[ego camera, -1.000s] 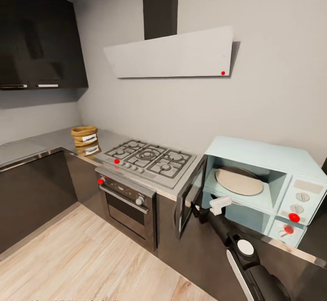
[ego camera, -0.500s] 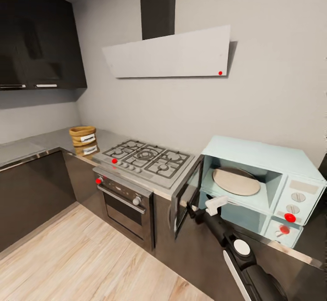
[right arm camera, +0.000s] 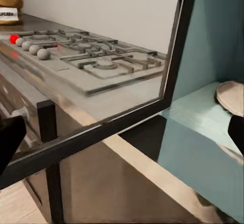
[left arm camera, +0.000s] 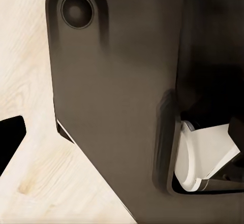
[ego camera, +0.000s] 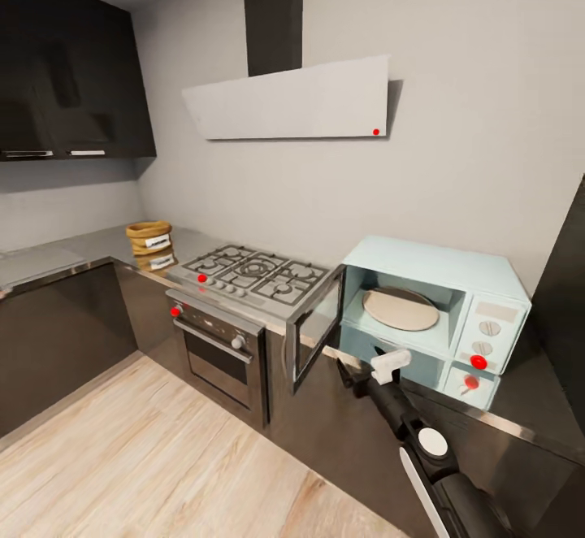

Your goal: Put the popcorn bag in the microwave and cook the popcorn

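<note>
Where the bench [ego camera: 73,249] turns at the far corner, the popcorn bag [ego camera: 149,238] stands upright, its long axis vertical, rolled rim on top and white label facing the room, just left of the hob [ego camera: 253,271]. It sits well apart from the right jaws [ego camera: 354,375], which reach toward the microwave [ego camera: 431,266] at the bench's other end. The microwave's door [ego camera: 313,327] hangs swung out toward the hob, baring a pale round plate [ego camera: 400,309] inside. From the right wrist, that door's dark frame [right arm camera: 101,127] crosses close ahead, the hob seen through its glass and the bag [right arm camera: 10,8] small beyond; both fingertips sit at the picture's far edges, spread wide and holding nothing. From the left wrist come wooden floor [left arm camera: 25,97] and a dark panel; I cannot tell how the left jaws stand.
</note>
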You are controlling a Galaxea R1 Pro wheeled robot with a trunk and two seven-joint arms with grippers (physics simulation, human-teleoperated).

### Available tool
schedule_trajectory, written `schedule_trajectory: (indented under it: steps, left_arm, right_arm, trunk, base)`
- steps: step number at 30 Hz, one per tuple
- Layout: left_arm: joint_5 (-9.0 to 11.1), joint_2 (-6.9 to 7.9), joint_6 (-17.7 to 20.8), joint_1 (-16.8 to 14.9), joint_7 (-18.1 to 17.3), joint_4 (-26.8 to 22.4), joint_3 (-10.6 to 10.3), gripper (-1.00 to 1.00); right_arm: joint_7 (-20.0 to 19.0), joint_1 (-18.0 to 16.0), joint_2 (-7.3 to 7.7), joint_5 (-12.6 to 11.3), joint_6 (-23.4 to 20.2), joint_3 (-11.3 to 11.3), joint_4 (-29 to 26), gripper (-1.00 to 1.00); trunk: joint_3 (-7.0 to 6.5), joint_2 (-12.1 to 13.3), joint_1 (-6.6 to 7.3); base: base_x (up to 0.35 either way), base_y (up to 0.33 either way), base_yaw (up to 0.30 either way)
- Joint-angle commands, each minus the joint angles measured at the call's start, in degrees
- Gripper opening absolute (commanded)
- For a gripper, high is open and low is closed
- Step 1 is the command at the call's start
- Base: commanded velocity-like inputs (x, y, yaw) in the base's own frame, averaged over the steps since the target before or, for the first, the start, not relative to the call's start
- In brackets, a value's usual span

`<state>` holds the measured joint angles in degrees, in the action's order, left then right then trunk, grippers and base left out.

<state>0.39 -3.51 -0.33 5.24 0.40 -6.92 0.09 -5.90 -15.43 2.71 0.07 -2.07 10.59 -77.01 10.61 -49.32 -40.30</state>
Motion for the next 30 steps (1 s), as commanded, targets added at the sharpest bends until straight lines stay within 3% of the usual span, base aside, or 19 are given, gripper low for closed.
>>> schedule_trajectory:
  steps: [1, 4, 6, 14, 20, 27, 28, 30]
  left_arm:
    - [0.05, 0.00, -0.03, 0.03, 0.04, -0.09, 0.00, 1.00]
    - [0.05, 0.00, -0.02, 0.03, 0.04, -0.10, 0.00, 1.00]
    - [0.05, -0.63, -0.19, 0.03, -0.05, -0.73, -0.66, 1.00]
    - [0.05, -0.40, -0.10, 0.03, -0.05, -0.81, -0.79, 1.00]
    - [0.10, 0.94, -0.12, 0.03, 0.09, -0.81, -0.47, 1.00]
    - [0.19, 2.01, -0.11, 0.03, 0.04, -0.81, 1.77, 1.00]
    - [0.17, 2.04, -0.11, 0.03, 0.04, -0.81, 3.69, 1.00]
    - [0.15, 2.09, -0.11, 0.03, 0.04, -0.81, 3.84, 1.00]
  right_arm:
    - [0.53, -0.04, 0.02, 0.01, -0.22, 0.04, -0.07, 1.00]
    - [1.74, -0.04, 0.00, 0.02, -0.22, 0.01, 1.01, 1.00]
    - [1.11, 0.62, 0.65, 0.67, 0.44, 0.30, 1.14, 1.00]
    - [1.17, 3.19, 3.25, 0.73, 1.03, -1.00, 2.30, 1.00]
    - [1.32, 5.12, 3.27, 0.72, 1.48, -1.17, 4.24, 1.00]
    - [1.32, 7.39, 3.27, 0.64, 1.58, -1.27, 6.51, 1.00]
    - [1.32, 7.79, 3.27, 0.64, 1.57, -1.27, 58.11, 1.00]
    - [1.33, 7.79, 3.27, 0.64, 1.57, -1.27, 63.74, 1.00]
  trunk:
    - [0.07, -0.07, 0.02]
    - [0.07, -0.07, 0.02]
    - [0.07, -0.07, 0.02]
    - [0.07, -0.07, 0.02]
    - [0.07, -0.07, 0.02]
    - [0.07, -0.07, 0.02]
    - [0.07, -0.07, 0.02]
    - [0.07, -0.07, 0.02]
  base:
    - [-0.339, -0.001, 0.000]
    - [-0.340, 0.000, 0.000]
    - [0.000, 0.000, 0.000]
    - [-0.093, 0.000, 0.000]
    - [-0.290, 0.129, 0.000]
    - [-0.177, 0.245, 0.000]
    - [-0.044, 0.293, 0.000]
    - [-0.018, 0.303, 0.000]
